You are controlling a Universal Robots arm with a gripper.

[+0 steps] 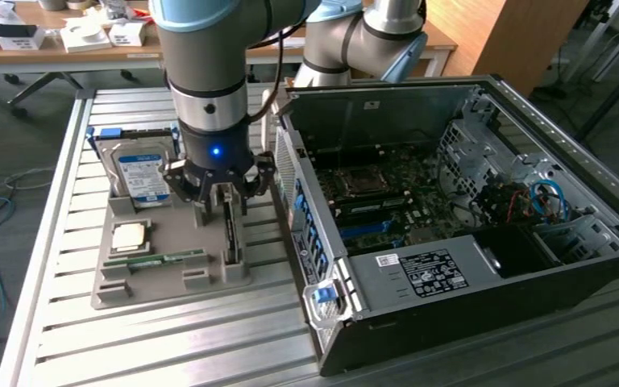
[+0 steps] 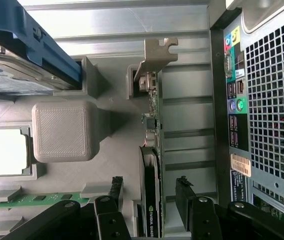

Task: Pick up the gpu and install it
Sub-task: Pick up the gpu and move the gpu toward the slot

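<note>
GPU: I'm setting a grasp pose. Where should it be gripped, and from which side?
I'd pinch the gpu by its two flat faces at the upper long edge, coming from above: it stands on edge in the grey holder slot, faces exposed. The open gripper straddles it there.

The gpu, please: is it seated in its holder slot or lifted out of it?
Seated, on edge: the gpu stands in the grey holder, the open gripper straddling it.

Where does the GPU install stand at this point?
Done: nothing shows as finished. The gpu stands on edge in the grey holder tray, outside the open computer case. In hand: the gripper straddles it, fingers open on either side, not clamped. Left: the pick-up and the install.
</note>
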